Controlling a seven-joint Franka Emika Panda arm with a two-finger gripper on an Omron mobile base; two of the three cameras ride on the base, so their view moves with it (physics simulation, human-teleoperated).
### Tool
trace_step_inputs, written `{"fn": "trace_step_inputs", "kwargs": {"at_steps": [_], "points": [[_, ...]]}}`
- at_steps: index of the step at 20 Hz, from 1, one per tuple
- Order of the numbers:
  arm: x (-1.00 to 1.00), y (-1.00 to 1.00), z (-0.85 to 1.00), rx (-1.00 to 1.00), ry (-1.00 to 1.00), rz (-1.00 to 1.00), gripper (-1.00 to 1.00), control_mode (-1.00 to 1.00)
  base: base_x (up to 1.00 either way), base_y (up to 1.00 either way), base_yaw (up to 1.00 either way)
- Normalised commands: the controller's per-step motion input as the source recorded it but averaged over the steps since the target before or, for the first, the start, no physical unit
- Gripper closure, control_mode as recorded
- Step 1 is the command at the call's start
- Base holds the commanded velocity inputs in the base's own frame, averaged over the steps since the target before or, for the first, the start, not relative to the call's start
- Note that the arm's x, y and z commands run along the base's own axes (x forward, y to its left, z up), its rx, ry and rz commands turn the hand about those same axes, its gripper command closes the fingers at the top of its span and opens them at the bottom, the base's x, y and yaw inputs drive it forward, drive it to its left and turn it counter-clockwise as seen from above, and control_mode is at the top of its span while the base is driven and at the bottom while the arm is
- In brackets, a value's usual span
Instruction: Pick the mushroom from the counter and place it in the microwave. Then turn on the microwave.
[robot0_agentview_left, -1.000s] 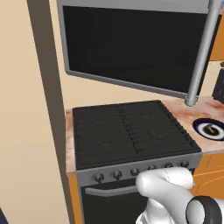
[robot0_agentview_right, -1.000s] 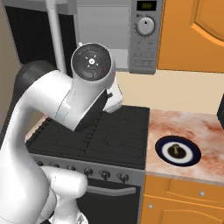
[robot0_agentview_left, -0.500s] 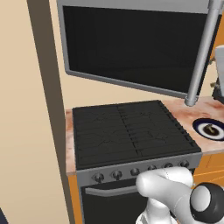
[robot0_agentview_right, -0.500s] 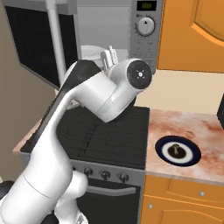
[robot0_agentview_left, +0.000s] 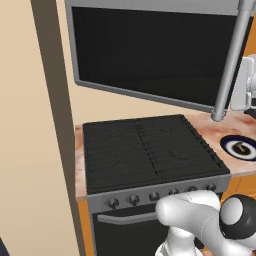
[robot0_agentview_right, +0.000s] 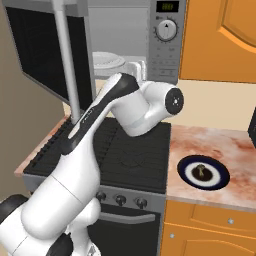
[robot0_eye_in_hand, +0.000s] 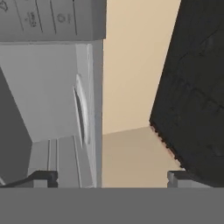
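Looking ahead, we judge the main risk to be a collision: our hand (robot0_eye_in_hand: 112, 177) sits high, close by the open microwave (robot0_agentview_right: 150, 45), with its door (robot0_agentview_left: 150, 50) swung out over the stove (robot0_agentview_left: 145, 150) and the long door handle (robot0_agentview_left: 231, 60) hanging to the left of our hand. A careless sweep to the left could strike that handle or door and knock it partly shut. Our fingers stand fully apart and grip nothing.

The mushroom (robot0_agentview_right: 201, 171) lies on a dark-rimmed dish (robot0_agentview_right: 186, 175) on the surface, just right of the stove and well apart from our hand. It is tiny, so a slightly off-centre pinch could squirt it out or skid the dish; it could also roll on that smooth plate.

From the right base view its cap seems to sit toward the far side and its stem toward us, making the long axis run roughly near-to-far, though it is too small to be sure.
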Motion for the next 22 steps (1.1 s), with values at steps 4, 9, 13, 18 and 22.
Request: {"fn": "trace_step_inputs", "kwargs": {"at_steps": [4,9,13,18,22], "points": [[0.12,0.04,0.0,0.12,0.0,0.1,-1.0,-1.0,0.0,0.0,0.0],[0.0,0.1,0.03,0.09,0.0,0.1,-1.0,-1.0,0.0,0.0,0.0],[0.01,0.25,0.01,0.09,0.0,0.11,-1.0,-1.0,0.0,0.0,0.0],[0.0,0.32,0.06,0.06,0.0,0.14,-1.0,-1.0,0.0,0.0,0.0],[-0.12,0.36,0.13,0.03,0.0,0.13,-1.0,-1.0,0.0,0.0,0.0]]}}
